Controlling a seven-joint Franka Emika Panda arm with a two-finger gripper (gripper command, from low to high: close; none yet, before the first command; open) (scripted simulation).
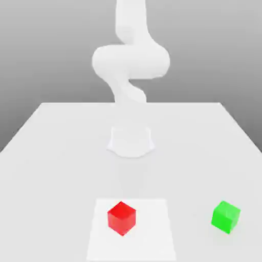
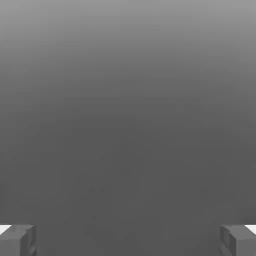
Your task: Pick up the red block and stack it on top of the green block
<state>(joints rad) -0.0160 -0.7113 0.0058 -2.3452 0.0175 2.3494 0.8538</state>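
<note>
The red block [image 1: 122,218] rests on a paler square patch [image 1: 153,240] of the table, near the front edge. The green block [image 1: 225,216] sits on the table toward the exterior view's right, well apart from the red one and about as near the front. The two cubes look the same size. In the hand view, my gripper [image 2: 128,241] is open: its grey fingertips [image 2: 18,240] stand far apart with nothing between them, against a plain grey background.
The white arm [image 1: 130,61] rises from its round base [image 1: 131,140] at the middle of the white table [image 1: 56,153] and bends upward out of the picture. The table's far edge runs behind the base.
</note>
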